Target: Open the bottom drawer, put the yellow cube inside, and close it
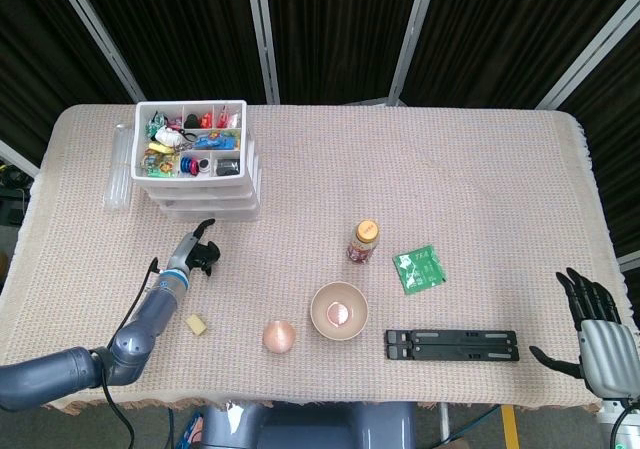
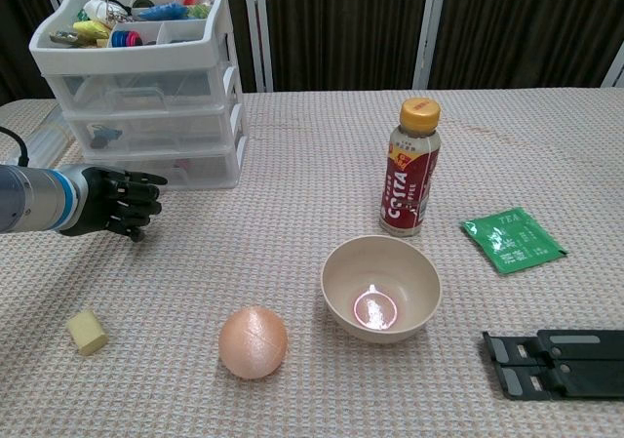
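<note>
The white three-drawer unit (image 1: 197, 174) (image 2: 146, 87) stands at the back left, and its bottom drawer (image 2: 191, 165) is closed. My left hand (image 1: 198, 250) (image 2: 115, 202) hovers just in front of that drawer, a short gap away. Its fingers are curled in, one points at the drawer front, and it holds nothing. The yellow cube (image 1: 197, 323) (image 2: 87, 332) lies on the cloth nearer to me than this hand, untouched. My right hand (image 1: 597, 324) hovers at the table's near right corner with fingers spread, seen only in the head view.
A Costa bottle (image 1: 363, 241) (image 2: 409, 169), a beige bowl (image 1: 338, 310) (image 2: 380, 288) and an orange ball (image 1: 280, 336) (image 2: 253, 341) sit mid-table. A green tea packet (image 1: 418, 268) and a black stand (image 1: 452, 344) lie to the right. A clear tube (image 1: 118, 169) lies left of the drawers.
</note>
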Controlling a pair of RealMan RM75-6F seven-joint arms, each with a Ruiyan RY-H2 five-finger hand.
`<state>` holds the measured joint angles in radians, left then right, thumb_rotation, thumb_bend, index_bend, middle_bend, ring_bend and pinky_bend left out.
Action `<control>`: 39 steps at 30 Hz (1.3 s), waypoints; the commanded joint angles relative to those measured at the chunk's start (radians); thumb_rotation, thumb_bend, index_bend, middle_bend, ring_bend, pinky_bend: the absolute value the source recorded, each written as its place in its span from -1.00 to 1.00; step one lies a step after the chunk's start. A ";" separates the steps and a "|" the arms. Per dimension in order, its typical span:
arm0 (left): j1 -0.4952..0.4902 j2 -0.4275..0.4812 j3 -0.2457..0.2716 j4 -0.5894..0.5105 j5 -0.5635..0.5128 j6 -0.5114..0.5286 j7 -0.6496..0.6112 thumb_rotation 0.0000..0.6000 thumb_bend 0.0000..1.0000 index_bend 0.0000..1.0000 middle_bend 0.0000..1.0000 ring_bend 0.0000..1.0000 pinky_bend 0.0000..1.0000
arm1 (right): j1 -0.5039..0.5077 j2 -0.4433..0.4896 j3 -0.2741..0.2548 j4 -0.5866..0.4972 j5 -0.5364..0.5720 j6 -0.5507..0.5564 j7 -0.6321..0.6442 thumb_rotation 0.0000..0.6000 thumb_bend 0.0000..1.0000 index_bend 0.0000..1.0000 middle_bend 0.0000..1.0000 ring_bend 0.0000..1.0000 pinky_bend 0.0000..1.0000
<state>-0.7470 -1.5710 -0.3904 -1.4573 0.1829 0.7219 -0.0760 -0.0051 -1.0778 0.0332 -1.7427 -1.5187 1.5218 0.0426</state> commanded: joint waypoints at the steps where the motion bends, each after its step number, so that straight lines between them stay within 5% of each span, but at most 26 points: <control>1: -0.006 -0.010 -0.001 0.018 -0.004 -0.001 -0.003 1.00 1.00 -1.00 0.88 0.77 0.43 | 0.000 0.000 0.000 0.000 0.000 -0.001 0.000 1.00 -1.00 -0.89 -1.00 -1.00 -1.00; 27: -0.038 -0.049 -0.040 0.116 -0.058 -0.112 -0.090 1.00 1.00 -0.99 0.88 0.77 0.43 | -0.002 0.002 0.000 -0.002 0.004 0.000 0.000 1.00 -1.00 -0.89 -1.00 -1.00 -1.00; 39: -0.056 -0.069 -0.037 0.137 -0.050 -0.133 -0.108 1.00 1.00 -0.72 0.88 0.77 0.43 | -0.002 0.002 0.001 -0.003 0.009 -0.004 0.001 1.00 -1.00 -0.89 -1.00 -1.00 -1.00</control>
<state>-0.8024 -1.6400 -0.4277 -1.3204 0.1329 0.5887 -0.1839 -0.0072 -1.0753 0.0340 -1.7463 -1.5098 1.5182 0.0431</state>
